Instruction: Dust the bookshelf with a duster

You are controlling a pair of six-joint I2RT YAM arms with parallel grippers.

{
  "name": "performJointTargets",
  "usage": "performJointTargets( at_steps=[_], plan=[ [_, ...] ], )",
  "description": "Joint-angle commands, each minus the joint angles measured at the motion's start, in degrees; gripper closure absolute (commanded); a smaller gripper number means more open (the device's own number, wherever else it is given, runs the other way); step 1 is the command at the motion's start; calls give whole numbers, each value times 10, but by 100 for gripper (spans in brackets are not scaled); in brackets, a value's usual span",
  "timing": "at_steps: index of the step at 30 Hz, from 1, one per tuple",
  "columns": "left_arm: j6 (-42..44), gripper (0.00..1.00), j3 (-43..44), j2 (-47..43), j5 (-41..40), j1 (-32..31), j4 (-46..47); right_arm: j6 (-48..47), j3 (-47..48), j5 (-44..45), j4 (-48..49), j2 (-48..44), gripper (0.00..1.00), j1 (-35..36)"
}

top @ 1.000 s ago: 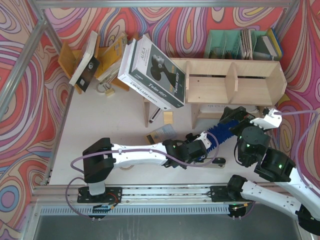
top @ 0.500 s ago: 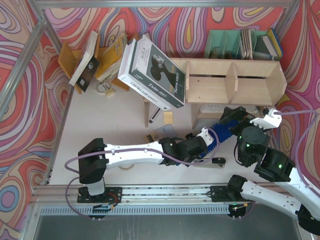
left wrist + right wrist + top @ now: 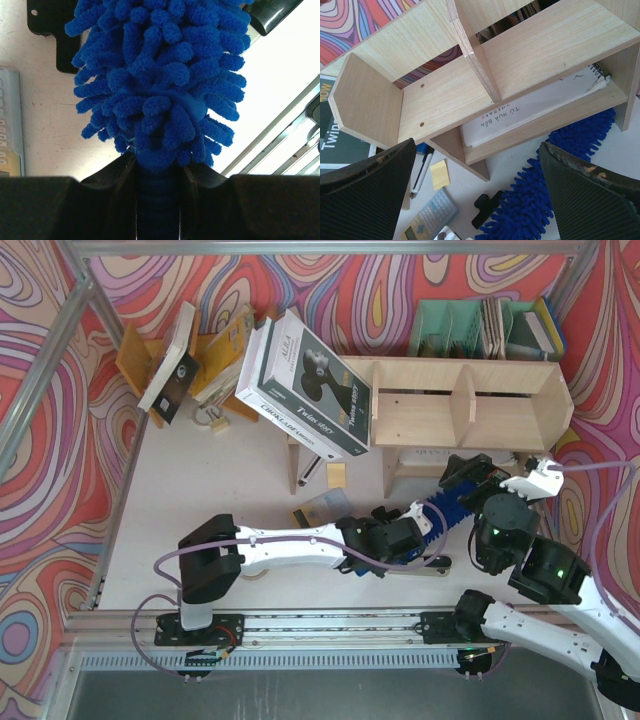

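Just before the low, light plywood bookshelf, the left gripper clamps the handle of the fluffy blue microfibre duster, its head pointing shelfward; the right gripper gapes, fingers apart.

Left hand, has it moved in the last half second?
Yes. In the top view the left hand has shifted slightly to the right, holding the duster.

You have a bright blue duster, strands and handle alike. The bookshelf is pale bare wood. Behind the bookshelf the organizer is green and the wall swirls red, pink, orange and purple. Against the bookshelf's left end, the book is black and white.
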Motion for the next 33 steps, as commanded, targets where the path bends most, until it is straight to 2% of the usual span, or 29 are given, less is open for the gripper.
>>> performJointTargets(
  at_steps=[1, 8, 20, 33],
  plan=[
    [7, 100, 28, -19, -21, -1, 19, 12, -5, 7, -10, -6, 1, -2],
    [22, 100, 35, -30, -39, 11, 45, 18, -3, 7, -15, -8, 1, -2],
    [22, 100, 70, 36, 29, 25, 13, 18, -9, 14, -19, -15, 1, -2],
    [7, 100, 37, 0, 17, 18, -12, 9, -9, 23, -19, -23, 1, -2]
  ],
)
